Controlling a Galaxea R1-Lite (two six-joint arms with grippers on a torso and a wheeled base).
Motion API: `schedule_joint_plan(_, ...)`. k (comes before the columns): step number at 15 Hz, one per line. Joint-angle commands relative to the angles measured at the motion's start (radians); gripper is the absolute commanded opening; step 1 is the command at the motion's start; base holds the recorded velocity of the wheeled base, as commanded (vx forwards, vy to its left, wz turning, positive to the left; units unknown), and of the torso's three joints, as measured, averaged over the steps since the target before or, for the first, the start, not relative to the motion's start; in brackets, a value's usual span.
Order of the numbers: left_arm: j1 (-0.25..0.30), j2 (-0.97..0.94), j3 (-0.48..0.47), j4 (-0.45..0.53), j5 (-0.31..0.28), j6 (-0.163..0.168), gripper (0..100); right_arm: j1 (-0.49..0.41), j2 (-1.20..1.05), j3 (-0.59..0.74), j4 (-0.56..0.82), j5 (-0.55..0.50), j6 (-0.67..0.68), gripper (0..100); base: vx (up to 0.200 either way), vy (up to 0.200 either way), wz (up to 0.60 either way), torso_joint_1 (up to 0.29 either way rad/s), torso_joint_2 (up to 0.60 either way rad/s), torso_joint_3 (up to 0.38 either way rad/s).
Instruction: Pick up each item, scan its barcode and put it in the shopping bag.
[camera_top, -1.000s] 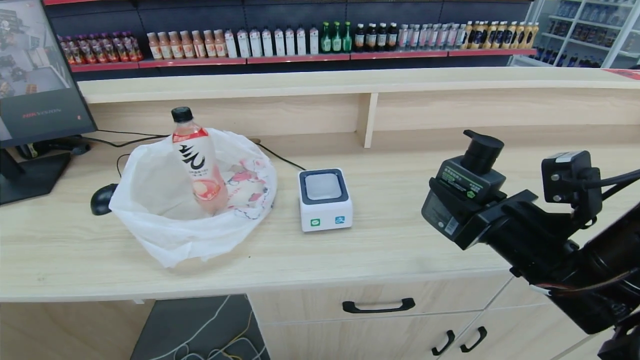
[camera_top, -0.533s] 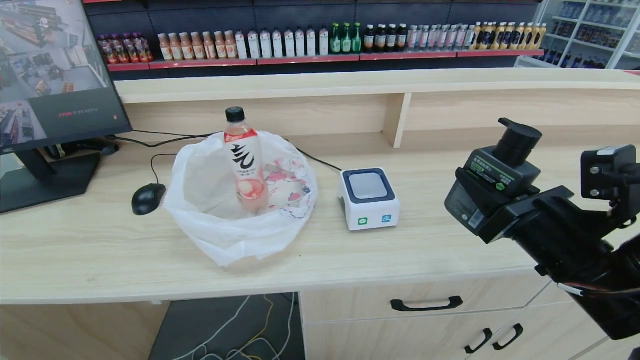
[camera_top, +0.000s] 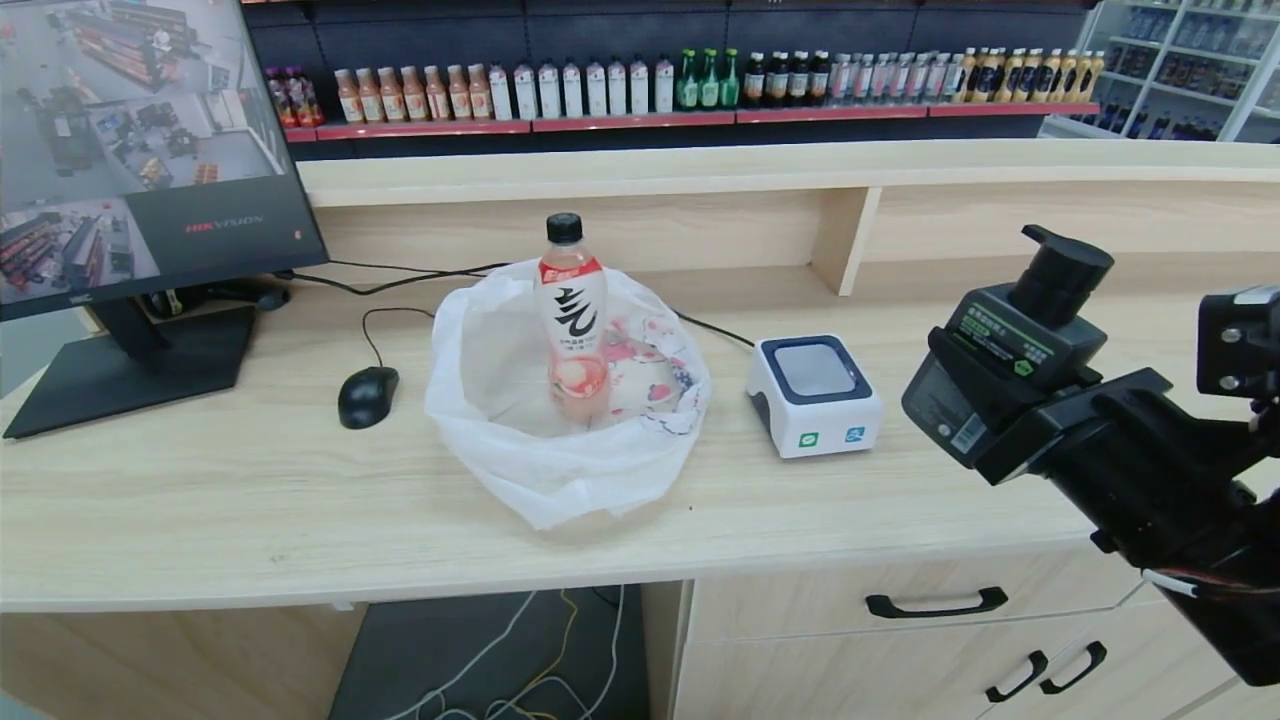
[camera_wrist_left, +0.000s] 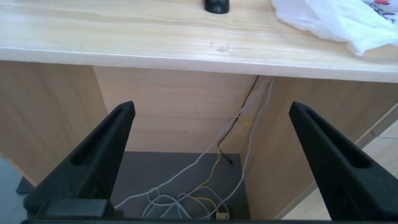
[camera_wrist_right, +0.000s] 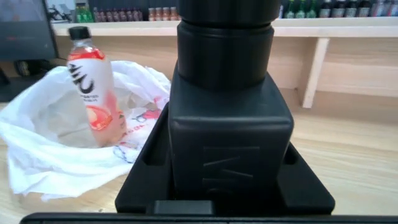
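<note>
Nearer the scanner (camera_top: 815, 395): right tool (camera_top: 1002, 425) with black bottle (camera_top: 1010, 345)

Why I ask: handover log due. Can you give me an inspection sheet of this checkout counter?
Surface: wooden counter, no spills seen.
Job's things: pink drink bottle upright in the white shopping bag; barcode scanner beside the bag; black bottle in the right gripper.
Clutter: computer mouse, monitor.
Grippers: right gripper shut on the black bottle; left gripper open, low before the counter front.
Cables: mouse and scanner cables on the counter; loose wires beneath it.
Surroundings: shelf of bottled drinks behind; drawers below.
</note>
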Motion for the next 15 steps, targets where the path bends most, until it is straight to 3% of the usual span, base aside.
schedule_joint_plan(1,0.000,0.000,0.000,0.000,0.001,0.000,100,0.004,0.000,-0.002,-0.003,0.002,-0.002,0,0.000,0.000,0.00,0.000,0.00,0.000)
schedule_joint_plan(8,0.000,0.000,0.000,0.000,0.001,0.000,100,0.004,0.054,-0.091,-0.003,0.014,-0.025,0,0.000,0.000,0.00,0.000,0.00,0.000)
schedule_joint_plan(11,0.000,0.000,0.000,0.000,0.001,0.000,100,-0.001,0.123,-0.174,-0.003,0.106,-0.054,0,0.000,0.000,0.00,0.000,0.00,0.000)
schedule_joint_plan(15,0.000,0.000,0.000,0.000,0.001,0.000,100,-0.010,0.266,-0.327,-0.003,0.317,-0.143,0,0.000,0.000,0.00,0.000,0.00,0.000)
